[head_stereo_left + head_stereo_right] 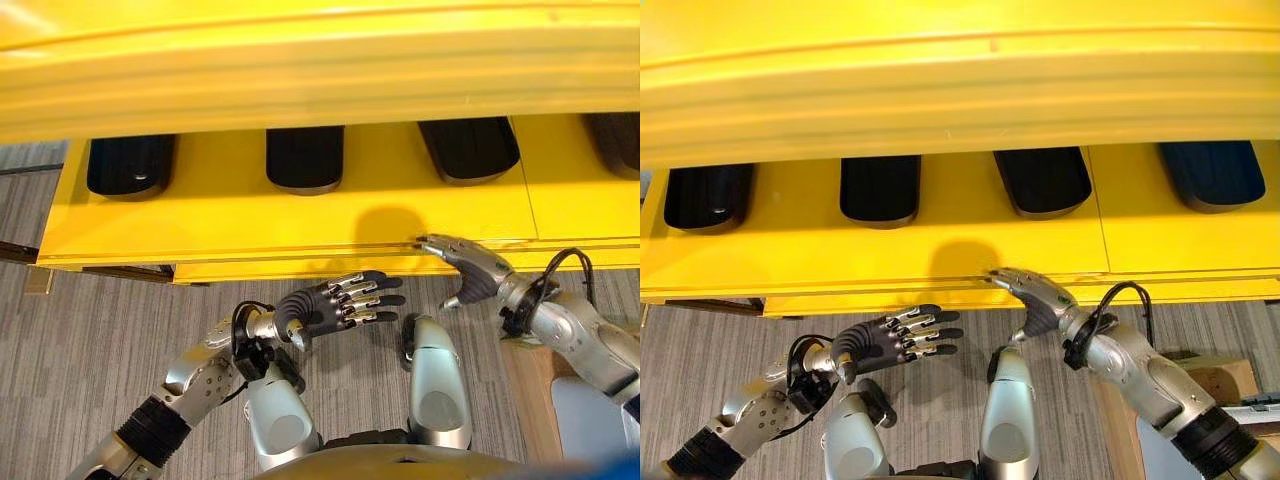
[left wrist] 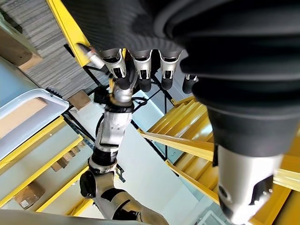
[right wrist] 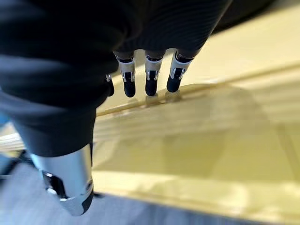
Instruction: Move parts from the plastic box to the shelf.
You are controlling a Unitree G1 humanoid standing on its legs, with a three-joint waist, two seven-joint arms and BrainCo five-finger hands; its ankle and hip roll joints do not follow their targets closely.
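Several black oblong parts [image 1: 305, 158] lie in a row on the yellow shelf [image 1: 300, 215], one at the left [image 1: 130, 165] and one further right [image 1: 468, 148]. My right hand [image 1: 470, 265] is open, and its straight fingers [image 3: 150, 77] touch the shelf's front edge [image 3: 211, 117]. It holds nothing. My left hand [image 1: 325, 305] hovers open over the carpet just below the shelf front, with its fingers [image 2: 140, 70] stretched out towards the right and nothing in it.
A thick yellow beam [image 1: 300, 60] of the level above overhangs the shelf. At the lower right, beside my right arm, stand a wooden block [image 1: 530, 400] and a pale grey box [image 1: 590, 410]. Grey carpet [image 1: 90, 340] lies below the shelf.
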